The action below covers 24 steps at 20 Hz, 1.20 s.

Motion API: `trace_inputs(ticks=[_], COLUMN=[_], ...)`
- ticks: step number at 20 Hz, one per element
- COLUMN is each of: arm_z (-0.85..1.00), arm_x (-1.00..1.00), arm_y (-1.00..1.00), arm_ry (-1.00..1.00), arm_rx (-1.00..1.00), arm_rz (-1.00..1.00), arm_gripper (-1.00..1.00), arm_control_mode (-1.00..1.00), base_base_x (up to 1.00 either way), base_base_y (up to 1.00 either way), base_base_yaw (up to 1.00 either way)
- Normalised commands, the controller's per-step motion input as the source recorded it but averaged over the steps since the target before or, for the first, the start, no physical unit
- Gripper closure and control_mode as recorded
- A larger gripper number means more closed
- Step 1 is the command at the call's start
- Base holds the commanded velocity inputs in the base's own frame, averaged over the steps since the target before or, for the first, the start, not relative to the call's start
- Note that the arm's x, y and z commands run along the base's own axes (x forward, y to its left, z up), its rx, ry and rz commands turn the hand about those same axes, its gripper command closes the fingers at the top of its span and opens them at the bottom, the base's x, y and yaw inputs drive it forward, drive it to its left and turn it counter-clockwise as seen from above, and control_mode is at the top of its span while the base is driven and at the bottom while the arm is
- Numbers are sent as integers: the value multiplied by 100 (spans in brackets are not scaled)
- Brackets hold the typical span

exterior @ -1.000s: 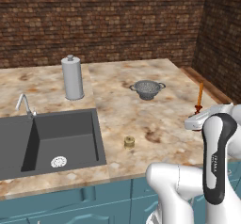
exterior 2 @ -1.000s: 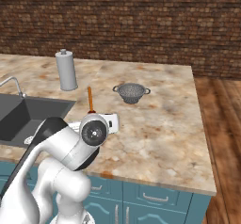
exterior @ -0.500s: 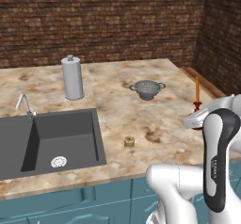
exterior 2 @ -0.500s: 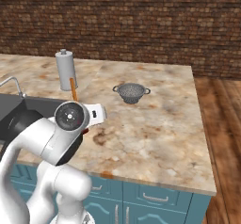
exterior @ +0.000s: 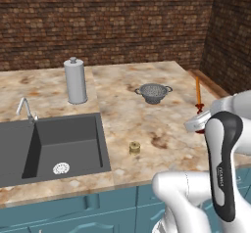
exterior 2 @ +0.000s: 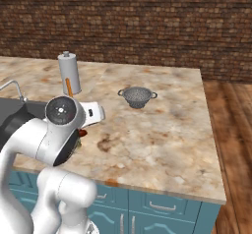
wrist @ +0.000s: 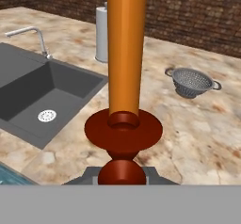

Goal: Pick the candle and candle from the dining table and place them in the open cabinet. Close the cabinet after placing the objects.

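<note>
taper candle [wrist: 123, 53]: smooth orange stick, turned red-brown stand | gold candle [exterior: 134, 148]: squat cylinder on marbled dining table [exterior: 147, 119] near front edge | gripper [wrist: 122, 173]: clamped on taper's stand

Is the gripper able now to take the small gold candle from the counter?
Probably not yet: the gripper is shut on the orange taper candle. The small gold candle stands alone on the counter, nothing around it.

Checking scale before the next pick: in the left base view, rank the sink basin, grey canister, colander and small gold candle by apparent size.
1. sink basin
2. grey canister
3. colander, unsure: it stands about as far back as the canister, looks wider but shorter
4. gold candle, smallest though nearer the camera
</note>
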Motion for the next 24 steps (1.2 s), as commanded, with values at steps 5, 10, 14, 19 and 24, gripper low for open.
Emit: trace_inputs(ticks=[5, 10, 14, 19, 24], arm_z=[-1, -1, 0, 0, 0], arm_x=[0, 0, 0, 0, 0], arm_y=[1, 0, 0, 0, 0], arm_ry=[0, 0, 0, 0, 0], arm_rx=[-5, -1, 0, 0, 0], arm_rz=[0, 0, 0, 0, 0], arm_gripper=[100, 100, 100, 100, 100], arm_control_mode=[-100, 100, 100, 100, 100], base_base_x=[0, -8, -30, -35, -51], base_base_y=[0, 0, 0, 0, 0], base_base_yaw=[0, -2, -12, -14, -23])
